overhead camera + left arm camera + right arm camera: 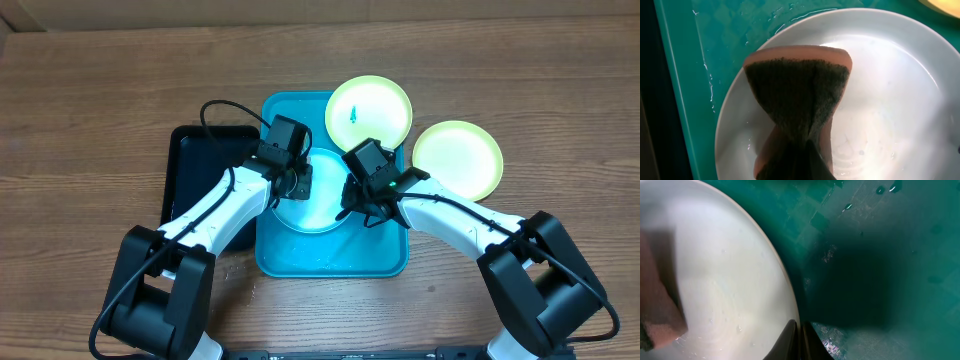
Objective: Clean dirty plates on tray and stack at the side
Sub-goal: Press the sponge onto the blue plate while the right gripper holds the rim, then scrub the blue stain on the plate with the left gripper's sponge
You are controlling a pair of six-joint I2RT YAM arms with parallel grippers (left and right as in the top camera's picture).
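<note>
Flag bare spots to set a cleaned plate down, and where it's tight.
Free: table right of the outer green plate; table left of the black tray; the wet near strip of the turquoise tray. Tight: tray centre, where the left gripper with its sponge and the right gripper meet on the blue plate.

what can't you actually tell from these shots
right gripper: whether it truly pinches the rim of the blue plate; the right wrist view shows only dark finger slivers at the bottom edge, and overhead its own wrist covers them
plate surface under the sponge: hidden in the left wrist view
teal mark on the far green plate: too small overhead
black tray: partly hidden by the left arm overhead
</note>
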